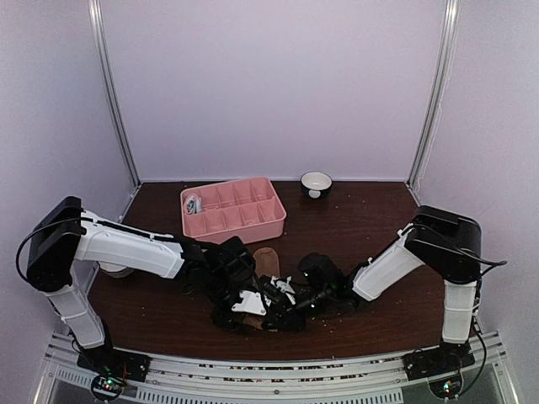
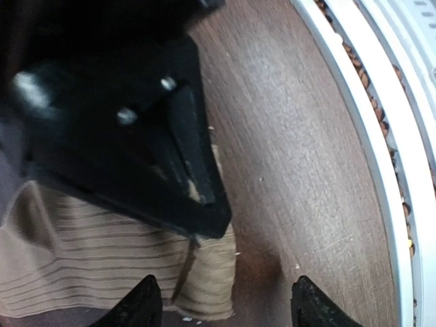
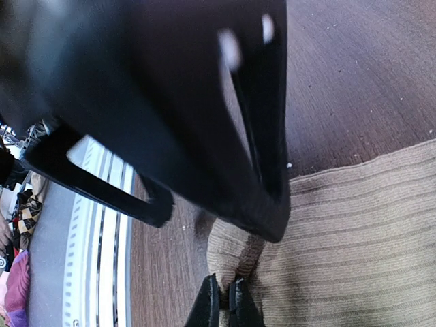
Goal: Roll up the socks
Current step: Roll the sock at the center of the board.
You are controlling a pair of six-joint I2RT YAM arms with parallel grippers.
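- Top external view: tan-brown ribbed fabric sock (image 1: 266, 259) flat on dark brown wooden table (image 1: 370, 219), just on the near side of pink compartmented plastic tray (image 1: 240, 229). Only far half visible, near half hidden under both wrists.
- Long axis roughly far-to-near (judged from the visible strip). Near end right where left arm (image 1: 135, 246) and right arm (image 1: 387, 268) meet.
- Other sock not made out in any view. Small pale item (image 1: 194, 204) in tray's left end compartment, too small to identify.
- Right wrist view: right gripper (image 3: 223, 305) closed, tips together on a puckered fold at sock's corner. Rest of fabric flat, spread off to the right.
- Left wrist view: left gripper (image 2: 225, 310) wide apart, holding nothing. One fingertip (image 2: 139, 303) over sock's edge, the other over bare wood, sock corner between and ahead of them. Touching or hovering: cannot tell.
- Key relation: sock end dead ahead of left pincer, body spreading to its left, right pincer's black housing across the same end, very close.
- Neither arm clearly nearer; only grip with the right.
- Judgement: roll barely begun, no coil visible. Probably needs left pincer down on the free corner beside the pinch, then the end turned over along the long axis toward the tray.
- Risk: fingers clashing, fabric slipping from a single pinch.
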